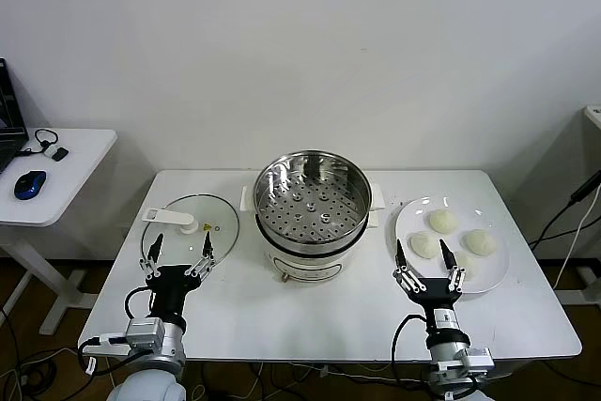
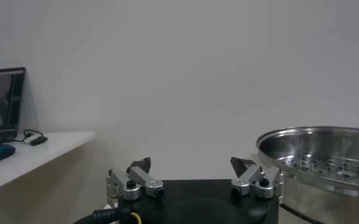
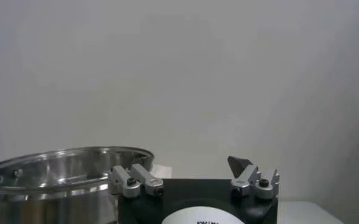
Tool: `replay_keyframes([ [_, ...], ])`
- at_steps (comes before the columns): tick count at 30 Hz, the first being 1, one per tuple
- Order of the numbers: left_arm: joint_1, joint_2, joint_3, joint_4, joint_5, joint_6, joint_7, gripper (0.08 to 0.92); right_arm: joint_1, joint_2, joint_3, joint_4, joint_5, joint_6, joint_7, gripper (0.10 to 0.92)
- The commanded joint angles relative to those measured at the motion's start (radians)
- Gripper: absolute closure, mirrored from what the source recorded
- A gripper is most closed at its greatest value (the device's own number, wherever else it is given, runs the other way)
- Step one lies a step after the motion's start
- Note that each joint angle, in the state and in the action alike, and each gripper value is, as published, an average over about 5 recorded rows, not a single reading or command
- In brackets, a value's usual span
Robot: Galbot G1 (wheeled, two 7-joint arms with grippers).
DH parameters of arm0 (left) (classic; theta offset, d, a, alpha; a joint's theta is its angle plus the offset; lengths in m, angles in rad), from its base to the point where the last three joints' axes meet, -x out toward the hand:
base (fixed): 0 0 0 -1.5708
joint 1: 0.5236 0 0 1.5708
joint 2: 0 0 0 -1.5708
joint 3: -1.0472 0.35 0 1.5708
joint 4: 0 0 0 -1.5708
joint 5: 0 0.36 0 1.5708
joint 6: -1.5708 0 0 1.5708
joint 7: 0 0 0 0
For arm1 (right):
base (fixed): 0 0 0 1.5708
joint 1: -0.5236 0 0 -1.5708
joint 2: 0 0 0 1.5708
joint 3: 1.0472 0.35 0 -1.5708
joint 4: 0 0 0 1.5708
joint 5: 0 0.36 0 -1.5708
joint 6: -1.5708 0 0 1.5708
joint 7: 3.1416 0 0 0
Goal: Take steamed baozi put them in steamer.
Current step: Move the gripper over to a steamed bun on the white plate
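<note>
So both arms are parked at the near edge of the white worktop, pointing forward, about level. The right end effector has its fingers spread wide with nothing between them, sitting just in front of the plate on the right side; seen from the head camera, its tips overlap the plate's near rim, but I can't tell whether they touch it. In the right wrist view that end effector is the same: wide apart, empty, with the steamer off to one side.

The left end effector is also spread open and holds nothing. It's just in front of the glass lid, which lies flat on the worktop left of the steamer. The left wrist view shows the end effector gaping too, with the steamer's rim beside it.

The baozi are on the plate, four of them bunched together, the nearest one partly hidden behind the right fingers. The steamer stands in the middle of the worktop, its perforated tray bare, lid off.

A side desk on the left has a blue mouse on it.
</note>
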Motion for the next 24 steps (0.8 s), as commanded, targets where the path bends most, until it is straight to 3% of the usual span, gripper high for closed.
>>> replay_keyframes([
  [1,-0.002,0.004,-0.001,-0.001,0.000,-0.007,0.001,0.177,0.076,-0.087,0.061,-0.025,-0.015,-0.139,0.005,0.203],
  [8,-0.003,0.003,0.001,0.002,0.001,-0.020,0.003,0.177,0.221,-0.223,0.110,-0.104,-0.069,-0.269,-0.064,0.203],
  [17,0.000,0.004,0.001,0.010,-0.006,-0.040,0.002,0.177,0.391,-0.451,0.073,-0.223,-0.312,-0.402,-0.279,0.203],
  [24,0.005,0.008,-0.001,0.016,-0.011,-0.051,0.001,0.177,0.532,-0.680,-0.025,-0.345,-0.349,-0.441,-0.417,0.203],
])
